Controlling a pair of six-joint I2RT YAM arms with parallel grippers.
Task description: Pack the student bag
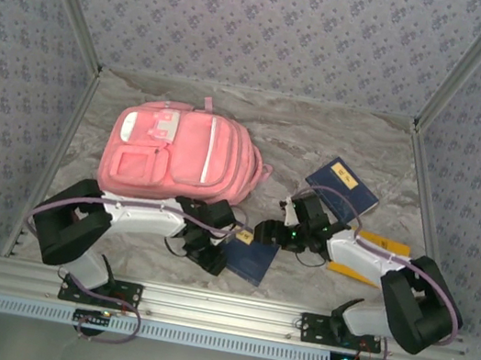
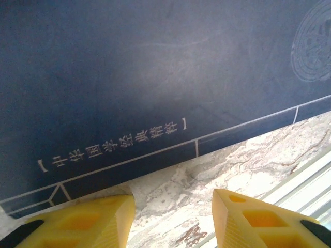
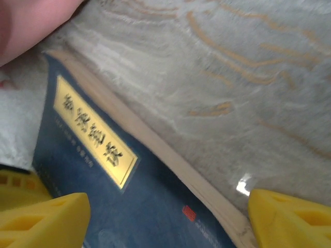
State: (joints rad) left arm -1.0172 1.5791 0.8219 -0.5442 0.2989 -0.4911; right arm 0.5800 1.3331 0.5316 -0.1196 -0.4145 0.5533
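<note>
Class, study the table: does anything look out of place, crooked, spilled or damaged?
Nothing looks spilled or damaged. Three books lie scattered outside the pink backpack, each askew: a navy book near the front, a blue yellow-labelled book at right, an orange book under the right arm.

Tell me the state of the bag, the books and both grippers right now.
student bag: lying flat, front up, no opening visible.
near blue book: closed, flat on the table.
far blue book: closed, flat on the table.
yellow book: flat, partly hidden.
left gripper: partly open, empty.
right gripper: open, empty.
</note>
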